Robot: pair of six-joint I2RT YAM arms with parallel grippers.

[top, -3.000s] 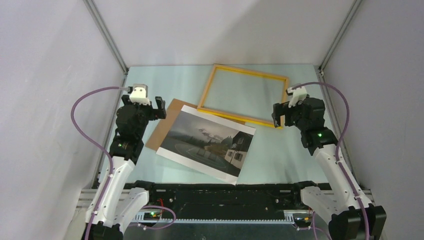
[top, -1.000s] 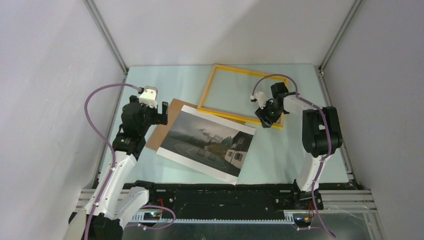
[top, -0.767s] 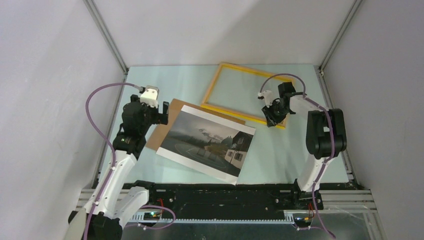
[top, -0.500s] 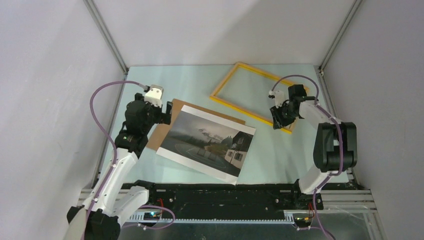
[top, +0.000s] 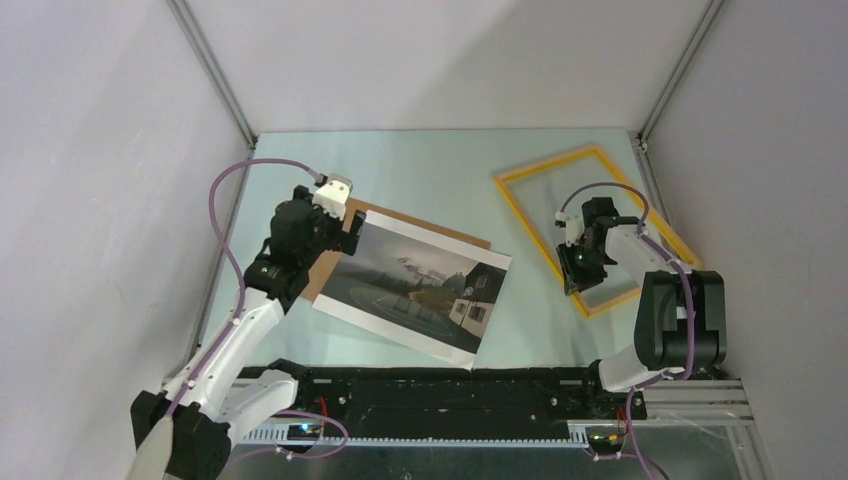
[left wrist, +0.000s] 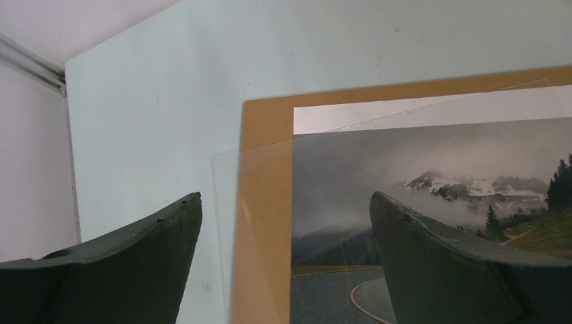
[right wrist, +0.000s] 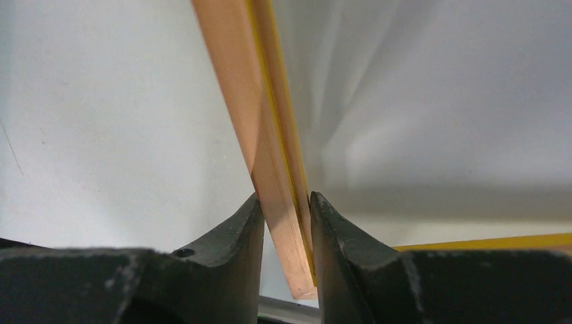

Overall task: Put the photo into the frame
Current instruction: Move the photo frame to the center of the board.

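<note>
Right gripper (right wrist: 283, 209) pinches the frame (top: 548, 163) by its left rail, at the scene's right. The photo (top: 415, 285) lies flat to its left, long axis far-left to near-right, its far-left corner beneath the wide-open left gripper (top: 348, 226) (the nearer arm).

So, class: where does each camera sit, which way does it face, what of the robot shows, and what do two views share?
Top external: above and behind the bases, looking down on the table; left arm and right arm in view.
Left wrist: on the left arm, looking down over photo and brown board; open left jaws flank the view.
Right wrist: on the right arm, looking along the frame rail; right jaws pinch it.
Shared: top and left wrist, photo and board; top and right wrist, frame.
</note>
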